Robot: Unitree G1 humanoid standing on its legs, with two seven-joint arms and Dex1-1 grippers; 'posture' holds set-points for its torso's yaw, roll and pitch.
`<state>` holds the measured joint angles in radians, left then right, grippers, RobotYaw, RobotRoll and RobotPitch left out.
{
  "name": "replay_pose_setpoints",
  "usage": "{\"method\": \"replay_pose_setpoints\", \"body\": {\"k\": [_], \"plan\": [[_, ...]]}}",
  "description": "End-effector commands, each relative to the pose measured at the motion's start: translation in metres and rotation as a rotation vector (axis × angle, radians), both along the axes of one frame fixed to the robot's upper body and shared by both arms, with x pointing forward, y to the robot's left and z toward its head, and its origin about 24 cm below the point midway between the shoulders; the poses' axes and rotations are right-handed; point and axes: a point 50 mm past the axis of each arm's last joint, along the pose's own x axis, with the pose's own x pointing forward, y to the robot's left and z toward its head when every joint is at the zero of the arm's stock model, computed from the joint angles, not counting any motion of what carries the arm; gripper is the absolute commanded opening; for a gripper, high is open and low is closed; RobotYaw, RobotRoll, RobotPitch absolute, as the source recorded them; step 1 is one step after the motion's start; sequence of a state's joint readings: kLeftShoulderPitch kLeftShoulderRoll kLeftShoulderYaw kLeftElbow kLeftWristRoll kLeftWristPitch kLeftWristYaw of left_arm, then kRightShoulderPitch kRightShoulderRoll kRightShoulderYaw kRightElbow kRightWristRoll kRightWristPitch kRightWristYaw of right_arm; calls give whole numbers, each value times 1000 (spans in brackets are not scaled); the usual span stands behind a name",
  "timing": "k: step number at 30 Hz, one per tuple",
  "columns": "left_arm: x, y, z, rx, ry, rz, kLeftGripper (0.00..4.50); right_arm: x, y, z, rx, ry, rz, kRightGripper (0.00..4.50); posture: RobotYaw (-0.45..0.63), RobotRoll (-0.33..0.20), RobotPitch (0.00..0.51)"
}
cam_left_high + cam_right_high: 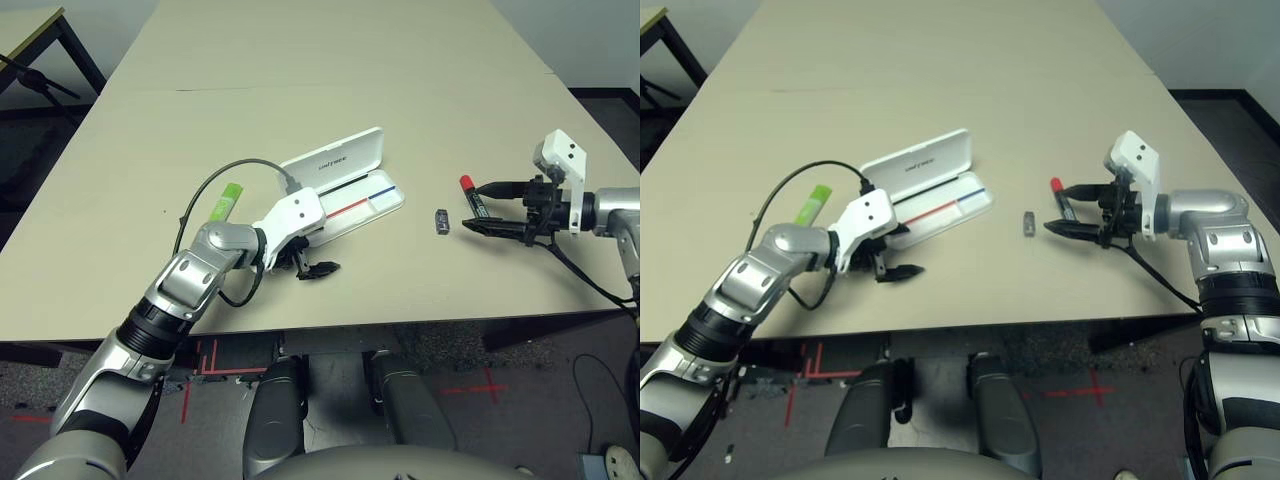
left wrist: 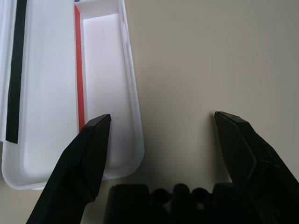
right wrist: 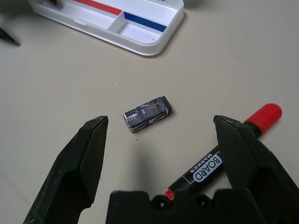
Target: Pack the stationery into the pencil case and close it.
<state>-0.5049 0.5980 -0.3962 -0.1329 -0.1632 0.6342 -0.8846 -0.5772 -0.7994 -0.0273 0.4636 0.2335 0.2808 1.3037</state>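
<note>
- White case (image 1: 345, 185) lies open on the bench (image 1: 300, 60), lid hinged back, tray with its red-and-blue line facing up. The compartments in view hold nothing.
- None of the three items is packed; judged from this, the task is at its start: three placements and the lid closing remain.
- Green stick (image 1: 226, 203) lies on the bench just beside the left arm, on the case's left, apart from it.
- Grey block (image 3: 147, 113) lies on the bench between the case and the marker, touching neither.
- Red marker (image 3: 219, 151) lies on the bench on the right; its barrel runs under the right claw, cap end clear of the fingers.
- Left claw (image 2: 161, 130) stands wide and empty, over the near end of the tray: one finger (image 2: 91, 154) above the tray interior, the other above bare bench.
- Right claw (image 3: 163, 140) stands wide and empty, hanging over block and marker; contact with the marker cannot be confirmed.
- Hidden or unclear: the left arm covers the tray's near-left end in the head views; the stick's lower end is cut off by the arm; the marker's tail end is hidden behind the right claw; the block's label print is too small to read fully.
</note>
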Motion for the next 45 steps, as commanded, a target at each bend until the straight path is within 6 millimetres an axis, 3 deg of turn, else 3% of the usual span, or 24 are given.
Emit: {"method": "replay_pose_setpoints", "body": {"k": [1,4,13,22,30,38,45], "plan": [[-1,1,-9,40,54,-9,4464,-1,2,0,-9,-20,8,4500,-31,0,161],[-1,1,-10,49,64,-17,3524,-1,2,0,-7,-27,3,4500,-31,0,161],[4,2,-12,71,75,-16,65,-2,2,0,-1,-28,1,4500,-60,0,159],[5,5,2,93,42,-68,25,-13,4,1,7,47,75,4500,-62,0,161],[-9,11,16,171,-1,-225,25,-16,5,0,-3,64,100,4500,-59,0,164],[-22,12,18,170,0,-300,25,-17,10,-1,19,93,128,4500,-48,0,175],[-20,9,14,141,-10,-281,25,-19,13,-1,12,110,153,4500,-46,0,178]]}}
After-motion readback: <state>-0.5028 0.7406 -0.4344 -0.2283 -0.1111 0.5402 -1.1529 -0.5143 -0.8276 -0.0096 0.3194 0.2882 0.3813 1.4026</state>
